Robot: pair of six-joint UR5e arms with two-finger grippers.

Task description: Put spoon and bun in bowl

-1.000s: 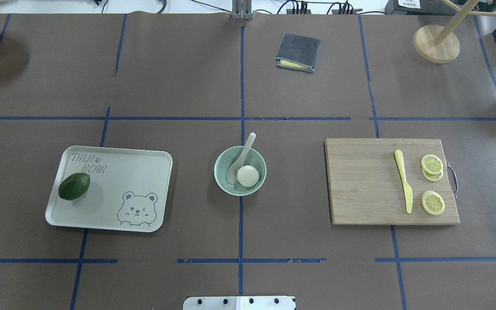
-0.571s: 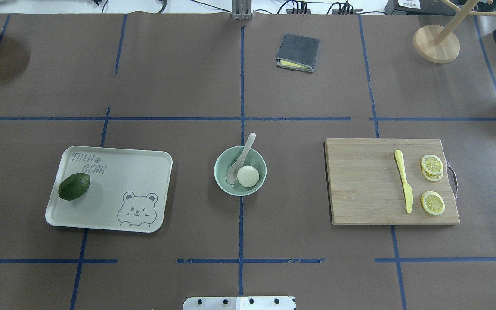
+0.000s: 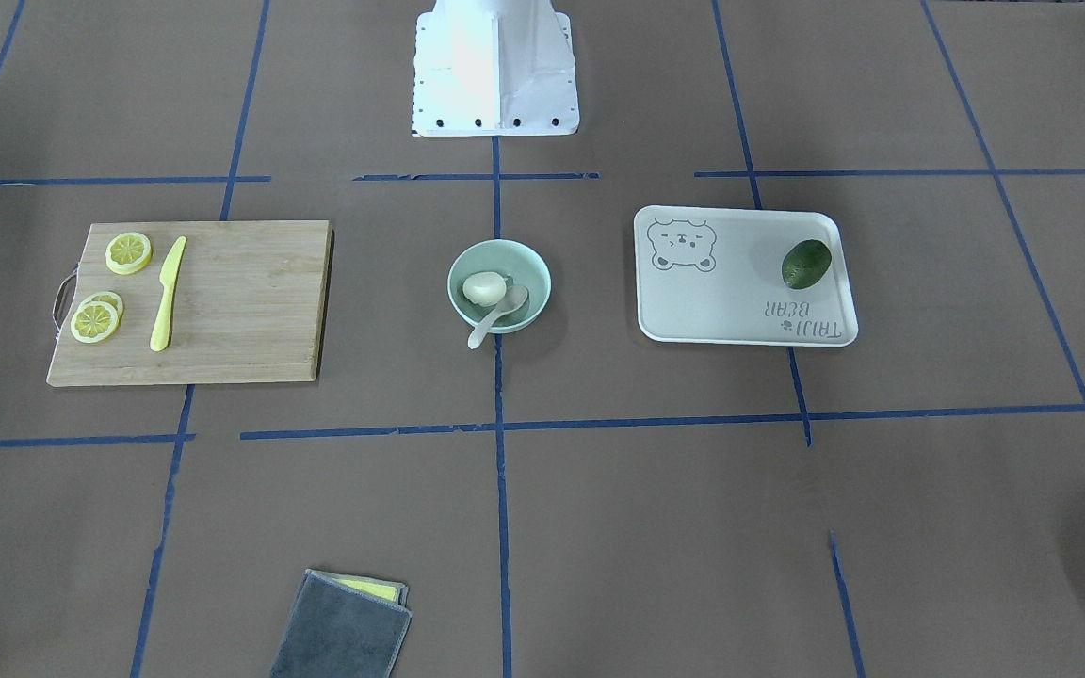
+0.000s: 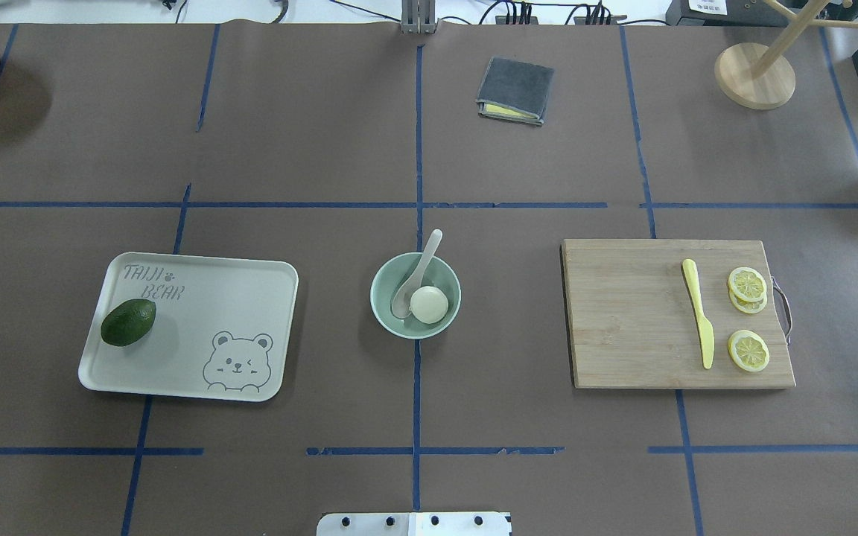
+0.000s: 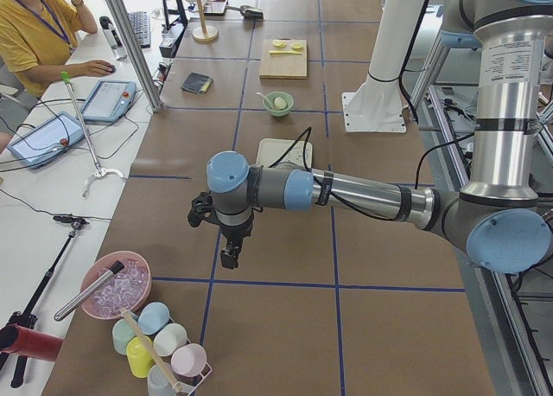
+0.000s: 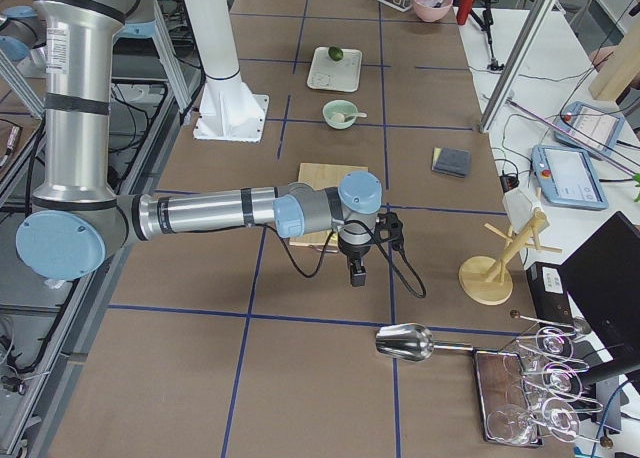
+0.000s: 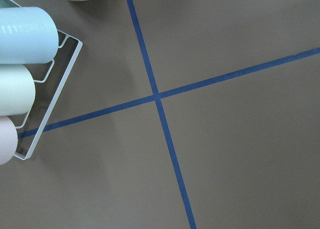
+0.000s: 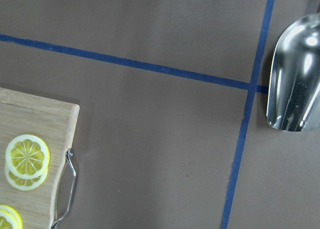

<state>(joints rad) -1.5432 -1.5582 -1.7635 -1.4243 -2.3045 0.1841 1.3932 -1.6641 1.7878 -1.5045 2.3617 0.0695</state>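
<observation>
Robotics lab, brown paper-covered tabletop (image 4: pixel 310 134) gridded with blue tape strips (image 4: pixel 417 149), long silver-and-blue jointed robot arm (image 5: pixel 363 193), white bolted robot base (image 3: pixel 495 85), seated operator in yellow shirt (image 5: pixel 34 33) beside touchscreen control pendants (image 5: pixel 108 99)

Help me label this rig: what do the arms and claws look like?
The left arm and right arm are silver tubes with pale-blue joint caps. The left claw and right claw are black, each with a black cable alongside.
</observation>
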